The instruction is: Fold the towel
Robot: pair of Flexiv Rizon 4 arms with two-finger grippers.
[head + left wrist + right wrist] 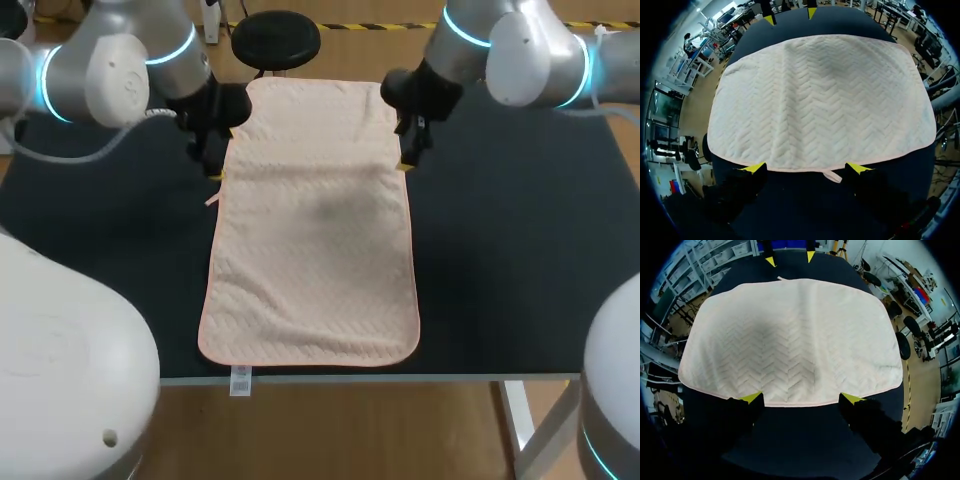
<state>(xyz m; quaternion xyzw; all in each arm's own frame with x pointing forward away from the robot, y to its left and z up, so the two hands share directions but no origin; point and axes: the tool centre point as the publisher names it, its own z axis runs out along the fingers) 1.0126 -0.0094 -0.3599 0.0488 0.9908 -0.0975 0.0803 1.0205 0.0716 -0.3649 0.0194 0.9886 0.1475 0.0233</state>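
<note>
When seen from the head camera above, lies flat in the middle of the frame: pale pink towel (315,240) with a zigzag weave, on a dark table (520,250). Runs lengthwise from upper frame to lower frame, with the lower edge right at the table's near edge. Hangs there at the lower left corner: small white tag (240,380). Sits at the upper left, against the towel's left edge: left gripper (214,172). Sits at the upper right, against the towel's right edge: right gripper (408,158). Cannot tell from here whether either one touches the cloth.

Seen from the left wrist, fills the space ahead of the left gripper (806,168): towel (820,100), spread smooth. Stand wide apart, the two yellow tips, with the towel's near edge just at them and nothing clamped. Pokes out from that edge between the fingers: small fabric loop (832,175). Shows across the cloth at its far edge: right gripper (790,16).

Seen from the right wrist, much the same: towel (790,340) ahead of the right gripper (802,398), fingers apart at the near edge, gripping nothing. Shows beyond the far edge: left gripper (790,258), with the loop (782,278) just before it.
</note>
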